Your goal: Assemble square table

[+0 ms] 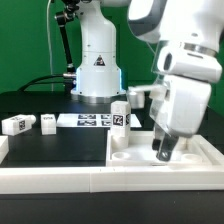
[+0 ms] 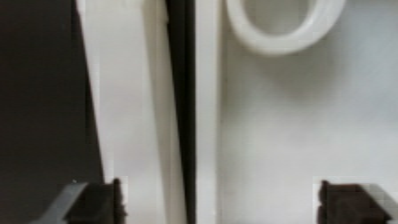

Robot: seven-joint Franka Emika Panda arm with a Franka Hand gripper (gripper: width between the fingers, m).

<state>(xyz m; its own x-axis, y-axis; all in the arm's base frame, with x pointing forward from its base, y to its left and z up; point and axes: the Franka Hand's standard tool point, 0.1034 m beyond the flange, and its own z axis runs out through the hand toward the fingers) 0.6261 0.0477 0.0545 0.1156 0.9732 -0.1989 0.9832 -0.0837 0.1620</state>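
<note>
The square tabletop [image 1: 135, 145] is a large white slab lying flat at the exterior view's lower right, with round holes near its corners. My gripper [image 1: 163, 152] hangs straight down over its front part, fingertips a little above the slab's surface. In the wrist view the gripper [image 2: 222, 205] is open and holds nothing. Its dark fingers [image 2: 93, 203] stand on either side of the slab [image 2: 276, 120] and a white strip [image 2: 125, 110] beside it, with a dark gap between the two. A round hole ring [image 2: 285, 25] lies ahead. Several small white tagged legs lie behind: two [image 1: 17, 124] [image 1: 47, 122] at the left, one upright [image 1: 120, 114] and one [image 1: 137, 97] near the arm.
A long white rail [image 1: 60, 178] runs along the table's front edge, right against the slab. The marker board [image 1: 85, 120] lies flat on the black table behind the slab. The robot's white base [image 1: 97, 70] stands at the back.
</note>
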